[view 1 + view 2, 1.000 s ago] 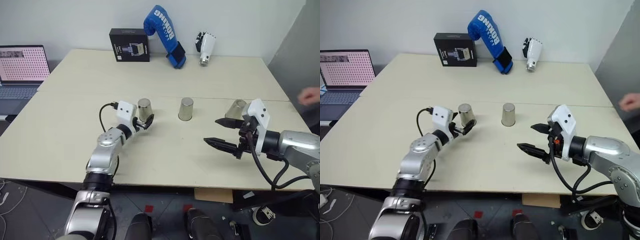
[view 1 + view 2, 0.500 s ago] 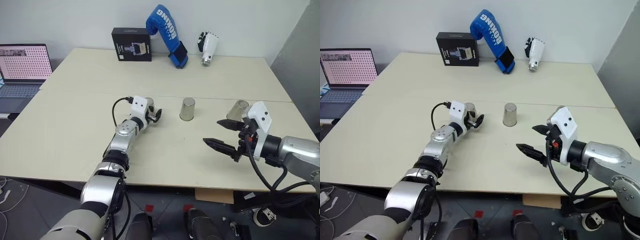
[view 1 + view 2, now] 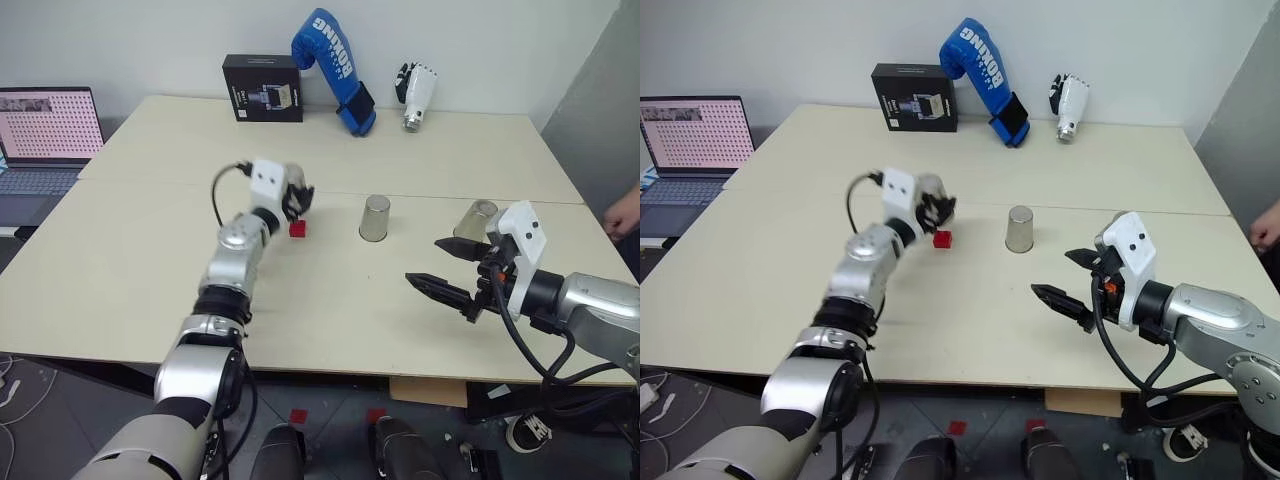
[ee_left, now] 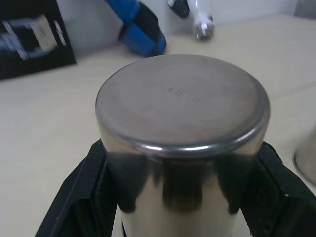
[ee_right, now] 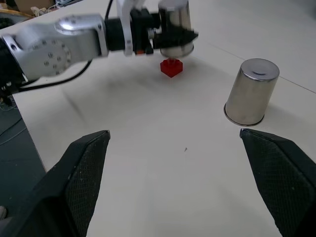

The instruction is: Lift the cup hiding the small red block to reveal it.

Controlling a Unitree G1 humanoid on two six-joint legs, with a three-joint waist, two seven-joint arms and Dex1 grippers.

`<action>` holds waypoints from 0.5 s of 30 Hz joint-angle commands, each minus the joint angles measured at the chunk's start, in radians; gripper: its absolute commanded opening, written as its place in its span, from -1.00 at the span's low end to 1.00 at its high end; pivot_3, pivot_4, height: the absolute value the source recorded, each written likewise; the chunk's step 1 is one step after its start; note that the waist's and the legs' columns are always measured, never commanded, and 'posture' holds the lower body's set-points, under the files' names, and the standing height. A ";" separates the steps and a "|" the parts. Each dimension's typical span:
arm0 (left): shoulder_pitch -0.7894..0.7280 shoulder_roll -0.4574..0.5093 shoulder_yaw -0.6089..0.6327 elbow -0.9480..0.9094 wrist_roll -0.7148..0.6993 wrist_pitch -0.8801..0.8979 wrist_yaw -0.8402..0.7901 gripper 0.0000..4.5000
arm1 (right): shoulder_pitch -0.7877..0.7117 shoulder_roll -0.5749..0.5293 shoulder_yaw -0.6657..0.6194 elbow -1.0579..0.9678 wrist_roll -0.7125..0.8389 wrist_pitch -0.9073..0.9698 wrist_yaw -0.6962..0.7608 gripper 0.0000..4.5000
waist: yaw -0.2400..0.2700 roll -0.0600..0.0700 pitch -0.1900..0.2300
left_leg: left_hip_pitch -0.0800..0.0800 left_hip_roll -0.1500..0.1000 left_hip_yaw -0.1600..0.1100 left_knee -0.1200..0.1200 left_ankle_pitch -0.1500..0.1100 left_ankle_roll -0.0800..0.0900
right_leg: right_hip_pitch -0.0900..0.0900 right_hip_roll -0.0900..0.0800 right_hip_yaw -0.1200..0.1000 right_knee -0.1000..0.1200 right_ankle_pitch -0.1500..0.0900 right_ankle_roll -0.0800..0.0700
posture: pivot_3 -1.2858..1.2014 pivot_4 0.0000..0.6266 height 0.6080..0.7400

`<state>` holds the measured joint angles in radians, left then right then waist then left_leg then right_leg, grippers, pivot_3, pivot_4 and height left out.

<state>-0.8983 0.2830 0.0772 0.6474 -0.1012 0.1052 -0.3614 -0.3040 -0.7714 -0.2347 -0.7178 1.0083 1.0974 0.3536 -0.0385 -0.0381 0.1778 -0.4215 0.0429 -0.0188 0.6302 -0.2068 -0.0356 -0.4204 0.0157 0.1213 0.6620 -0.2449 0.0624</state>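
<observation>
Left gripper: clamped on cup, raised off table. Red block: exposed, on table beneath cup. Right gripper: spread wide, empty. Handling advice: keep cup upright, clear of block and neighbouring cups.

Silvery cup held upside-down above the table; small red block uncovered (at its 6 o'clock)
</observation>
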 commanded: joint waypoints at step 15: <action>0.049 0.073 0.104 0.257 -0.039 -0.098 -0.010 0.60 | -0.025 -0.002 0.009 0.009 0.009 -0.032 0.002 1.00 | 0.005 0.000 0.000 | 0.000 0.000 -0.001 0.000 0.000 0.000 | 0.000 0.000 -0.001 0.000 0.000 0.000 | 0.03 -0.52 1.00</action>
<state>-0.8170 0.3619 0.1633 0.8710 -0.1178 0.0721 -0.3475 -0.3197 -0.7711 -0.2093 -0.6915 1.0045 1.0784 0.3632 -0.0333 -0.0379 0.1776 -0.4214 0.0429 -0.0195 0.6304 -0.2068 -0.0356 -0.4200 0.0156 0.1202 0.6616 -0.2450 0.0622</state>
